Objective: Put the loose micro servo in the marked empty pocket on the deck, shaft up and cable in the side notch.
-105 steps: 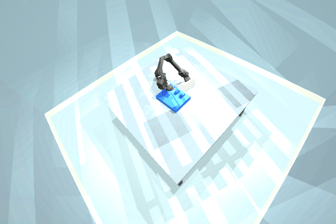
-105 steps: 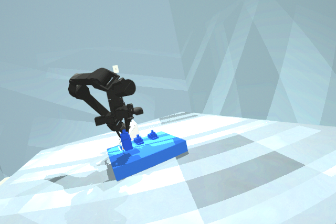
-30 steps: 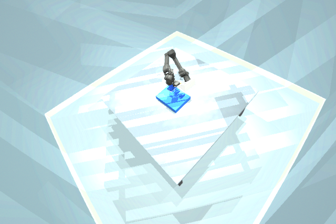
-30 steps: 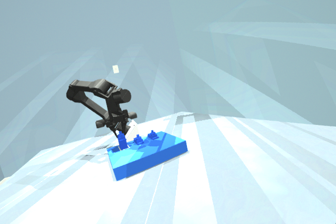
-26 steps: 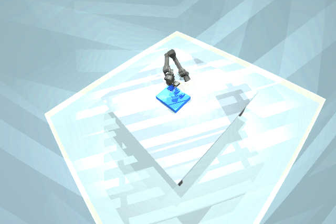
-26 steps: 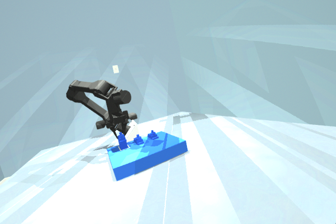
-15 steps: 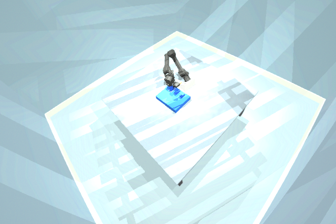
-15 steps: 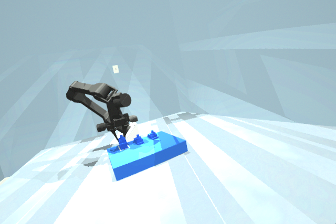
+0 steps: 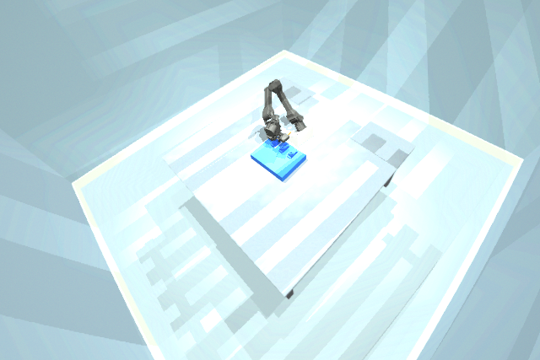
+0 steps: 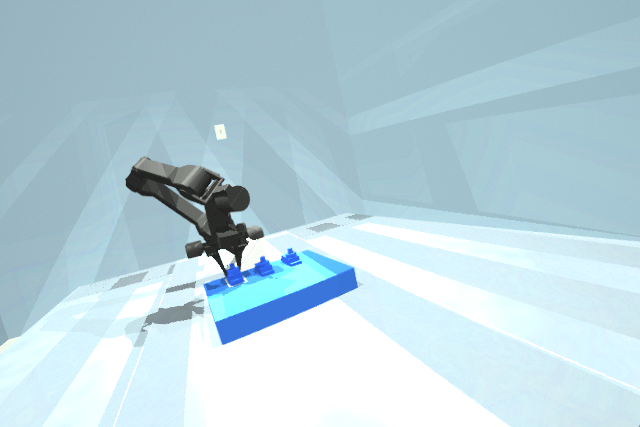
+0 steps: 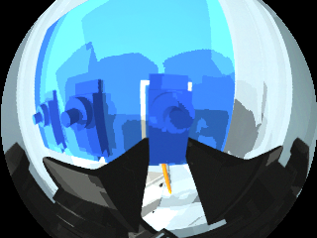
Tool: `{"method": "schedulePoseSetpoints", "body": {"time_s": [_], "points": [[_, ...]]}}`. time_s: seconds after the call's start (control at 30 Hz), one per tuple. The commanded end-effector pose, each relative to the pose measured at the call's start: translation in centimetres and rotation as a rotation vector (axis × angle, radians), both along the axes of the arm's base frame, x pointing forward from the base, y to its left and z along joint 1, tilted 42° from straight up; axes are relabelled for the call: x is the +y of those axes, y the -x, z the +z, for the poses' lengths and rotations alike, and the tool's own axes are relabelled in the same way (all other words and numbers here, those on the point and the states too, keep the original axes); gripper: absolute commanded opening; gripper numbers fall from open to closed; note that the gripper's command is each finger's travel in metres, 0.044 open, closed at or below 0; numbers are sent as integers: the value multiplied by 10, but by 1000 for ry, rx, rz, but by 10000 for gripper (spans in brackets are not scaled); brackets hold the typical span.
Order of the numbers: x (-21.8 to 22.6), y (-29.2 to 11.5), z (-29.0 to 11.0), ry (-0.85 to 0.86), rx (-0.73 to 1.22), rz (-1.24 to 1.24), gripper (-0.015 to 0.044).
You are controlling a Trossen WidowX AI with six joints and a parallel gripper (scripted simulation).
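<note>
The blue robot deck (image 9: 274, 164) (image 10: 289, 293) (image 11: 165, 34) lies on the table by the arm's base. My gripper (image 9: 273, 142) (image 10: 232, 269) (image 11: 166, 142) is shut on the blue micro servo (image 10: 234, 274) (image 11: 168, 119) (image 9: 273, 143). The servo stands low at the deck's back-left end, inside a white-marked pocket outline (image 11: 142, 99), with its round output shaft facing the wrist camera. Its orange cable (image 11: 165, 178) hangs toward the gripper. How deep it sits and whether its ears touch the deck is hidden by the fingers.
Two more blue servos (image 10: 263, 265) (image 10: 291, 257) (image 11: 82, 115) (image 11: 48, 115) stand seated in a row along the deck's back edge, right of the held one. The arm (image 9: 272, 103) (image 10: 180, 189) leans over the deck's left end.
</note>
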State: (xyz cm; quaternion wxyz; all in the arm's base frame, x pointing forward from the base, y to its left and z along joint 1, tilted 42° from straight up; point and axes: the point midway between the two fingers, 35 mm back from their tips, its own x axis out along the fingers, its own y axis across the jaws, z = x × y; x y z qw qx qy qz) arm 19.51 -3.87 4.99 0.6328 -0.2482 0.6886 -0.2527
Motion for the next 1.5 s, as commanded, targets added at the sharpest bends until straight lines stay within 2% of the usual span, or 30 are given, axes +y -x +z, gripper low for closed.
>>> {"method": "schedulePoseSetpoints", "body": {"time_s": [0.0,0.17,0.4,0.63,0.8,0.93,1.13,1.33,1.47], "points": [[-2,-1,-2,4,-6,7,0],[-6,-1,-6,4,-6,7,0],[-4,1,-5,4,-5,7,184],[17,1,20,2,-5,7,187],[19,0,21,2,-5,7,187],[22,-14,25,7,-2,10,293],[40,-63,45,4,-6,10,440],[58,-110,61,0,-11,7,440],[61,-115,64,-1,-11,11,440]]}}
